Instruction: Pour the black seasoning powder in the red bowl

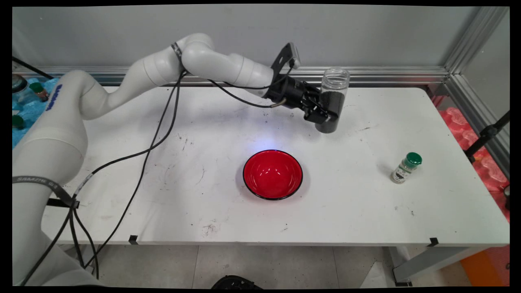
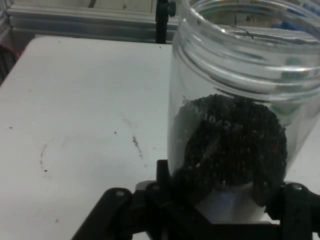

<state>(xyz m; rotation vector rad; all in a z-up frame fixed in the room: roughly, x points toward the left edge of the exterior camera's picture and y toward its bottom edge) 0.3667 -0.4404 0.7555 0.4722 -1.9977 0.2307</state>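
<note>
Clear plastic jar (image 1: 333, 97), lidless, part-full of dark granules, clamped in my gripper (image 1: 325, 115).
I judge it light, slippery, spillable; hold sits low on its body, above the desk (image 1: 203, 122), behind the red bowl (image 1: 272, 174).

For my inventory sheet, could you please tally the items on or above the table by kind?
Open clear jar partly filled with dark grains, held in the gripper: 1
Red bowl with black rim: 1
Small green-capped bottle: 1
Total: 3
</note>
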